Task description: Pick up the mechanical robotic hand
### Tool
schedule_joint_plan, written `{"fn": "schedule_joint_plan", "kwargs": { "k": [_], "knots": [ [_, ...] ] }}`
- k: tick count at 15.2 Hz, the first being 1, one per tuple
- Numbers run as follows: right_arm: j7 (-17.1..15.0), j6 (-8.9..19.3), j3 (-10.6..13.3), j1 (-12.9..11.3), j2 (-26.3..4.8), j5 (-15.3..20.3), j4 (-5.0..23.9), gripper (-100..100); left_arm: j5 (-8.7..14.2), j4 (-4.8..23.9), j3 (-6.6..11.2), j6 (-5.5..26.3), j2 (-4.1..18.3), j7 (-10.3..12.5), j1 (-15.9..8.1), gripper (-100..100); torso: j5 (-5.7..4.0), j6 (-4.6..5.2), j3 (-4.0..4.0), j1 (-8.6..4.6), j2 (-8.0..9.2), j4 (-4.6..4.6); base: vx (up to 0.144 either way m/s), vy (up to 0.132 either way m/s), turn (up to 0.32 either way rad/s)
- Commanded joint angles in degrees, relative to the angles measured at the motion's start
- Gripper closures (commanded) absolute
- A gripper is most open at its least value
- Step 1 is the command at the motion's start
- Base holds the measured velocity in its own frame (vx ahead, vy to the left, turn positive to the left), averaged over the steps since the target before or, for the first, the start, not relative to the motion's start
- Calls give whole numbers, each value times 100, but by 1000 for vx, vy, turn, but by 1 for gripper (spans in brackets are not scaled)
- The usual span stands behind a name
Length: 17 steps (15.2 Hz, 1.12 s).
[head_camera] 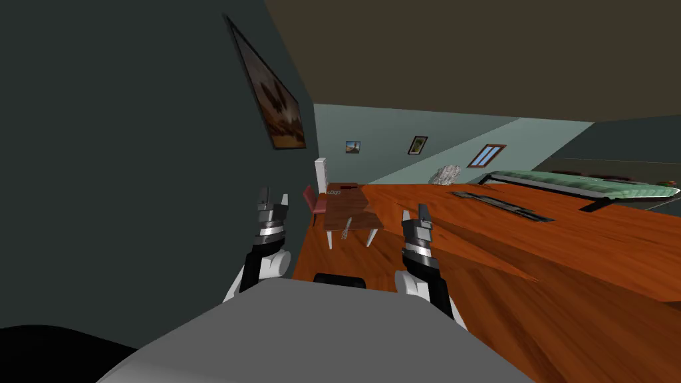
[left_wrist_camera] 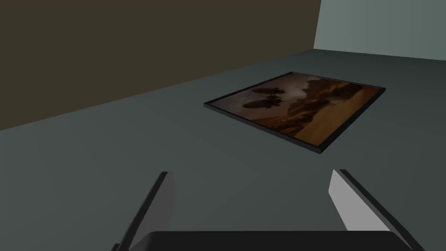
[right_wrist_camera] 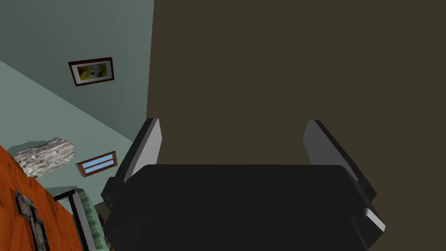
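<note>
Far ahead at the near edge of the wooden table lies the grey robotic hand, left gripper and right gripper both spread empty, so imo a sloppy approach could knock it off.

My left pincer and right pincer look alike: two thin, light grey blade fingers with dark outer edges, on a dark box. Behind each pincer is a dark grey wrist ringed with pale silver bands, then a black forearm and a rounded white joint.
</note>
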Motion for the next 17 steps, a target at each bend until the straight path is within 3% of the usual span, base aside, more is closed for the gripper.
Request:
{"fn": "schedule_joint_plan", "kwargs": {
  "k": [1, 6, 8, 11, 12, 14, 15, 17],
  "knots": [
    [-30, 68, -3, -5, -234, 21, 61, -100, 0, 0, 0, 0, 0, 0, 0, 0, 0, 0, 0, 0, 0, 0, 7, 4, 87],
    [-149, 342, -14, -23, -729, 108, 304, -100, 0, 0, -1, 0, 0, 0, -1, 0, -1, -5, -7, -3, -13, -3, 27, 1, 174],
    [-272, 626, -26, -41, -1010, 197, 556, -100, 0, 0, -1, 0, 0, 0, -1, 0, -1, -4, -9, -2, -16, -4, 43, 3, 309],
    [-346, 795, -33, -51, -1132, 250, 706, -100, 0, 0, -1, 0, 0, 0, -1, 0, -1, -6, -13, -3, -23, -5, 49, -5, 257],
    [-426, 980, -41, -63, -1243, 309, 855, -100, 0, 0, 0, 0, 0, 0, 0, 0, 0, -3, -13, -2, -23, -5, 49, 5, 289],
    [-426, 980, -41, -63, -1243, 309, 870, -100, 0, 0, 0, 0, 0, 0, 0, 0, 0, -3, -14, 1, -23, -5, 40, -2, 152],
    [-514, 1180, -49, -76, -1341, 372, 1030, -100, 0, 0, 0, 0, 0, 0, 1, 0, 0, 0, -12, 0, -20, -5, 37, 2, 209],
    [-514, 1180, -49, -76, -1341, 372, 1047, -100, 0, 0, 0, 0, 0, 0, 0, 0, 0, -3, -12, 1, -20, -5, 33, -6, 173]
  ]
}}
